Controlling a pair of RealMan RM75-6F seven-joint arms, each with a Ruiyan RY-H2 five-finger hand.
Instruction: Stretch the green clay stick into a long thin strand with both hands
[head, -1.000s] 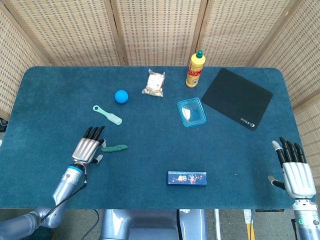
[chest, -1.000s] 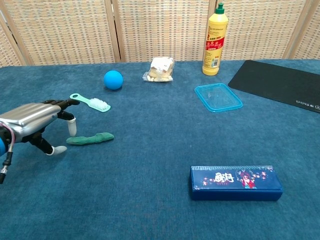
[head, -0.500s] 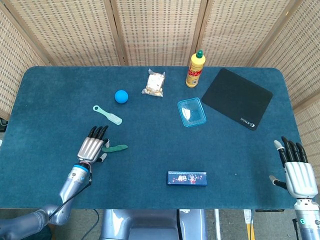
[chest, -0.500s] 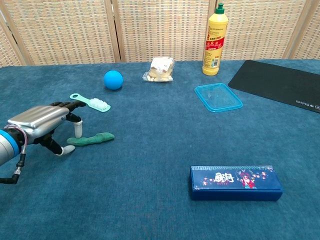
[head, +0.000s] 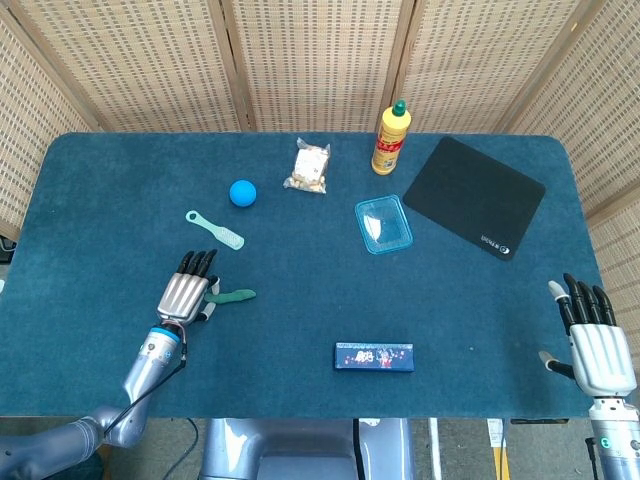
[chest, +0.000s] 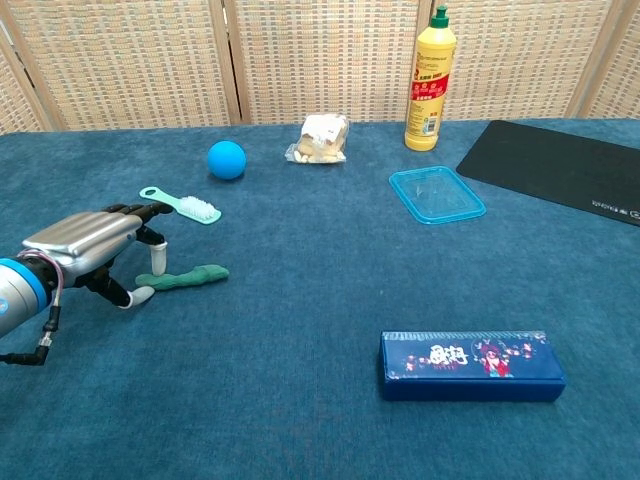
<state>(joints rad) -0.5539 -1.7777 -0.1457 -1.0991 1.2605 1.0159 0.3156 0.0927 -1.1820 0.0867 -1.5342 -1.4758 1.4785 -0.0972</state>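
Note:
The green clay stick (head: 236, 295) (chest: 186, 277) lies flat on the blue table, left of centre. My left hand (head: 185, 295) (chest: 83, 244) hovers palm down over the stick's left end. In the chest view its thumb tip (chest: 141, 295) sits just in front of that end and a fingertip (chest: 157, 266) just behind it; no firm grip shows. My right hand (head: 597, 345) stays far off at the table's front right edge, fingers spread and empty, and shows in the head view alone.
A teal brush (head: 214, 229) and a blue ball (head: 242, 193) lie behind the left hand. A snack bag (head: 311, 167), yellow bottle (head: 391, 138), clear blue tray (head: 384, 224) and black mat (head: 474, 196) sit further back. A blue box (head: 373, 356) lies near the front edge.
My left hand has slid right and forward, bringing its fingertips over and around the stick's left end. The stick and my right hand have hardly moved.

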